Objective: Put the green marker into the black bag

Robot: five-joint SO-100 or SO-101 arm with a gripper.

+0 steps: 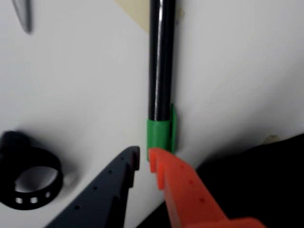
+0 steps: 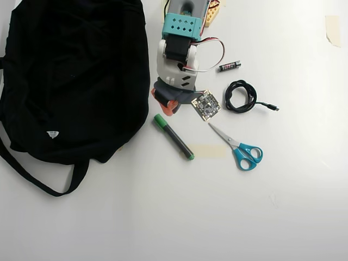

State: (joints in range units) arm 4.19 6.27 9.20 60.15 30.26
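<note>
Orange-fingered tool (image 1: 144,160) nears green marker (image 1: 160,76): dark barrel, green cap.

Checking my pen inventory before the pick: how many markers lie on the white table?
1. The slim dark-barrelled green marker lies diagonally just right of the large black fabric bag, below the arm. Others could hide under the bag.

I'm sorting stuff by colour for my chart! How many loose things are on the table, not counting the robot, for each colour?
Black: 3, the black bag, the coiled cable, the small battery
Green-capped: 1, the green marker
Blue-handled: 1, the scissors
Total: 5
</note>
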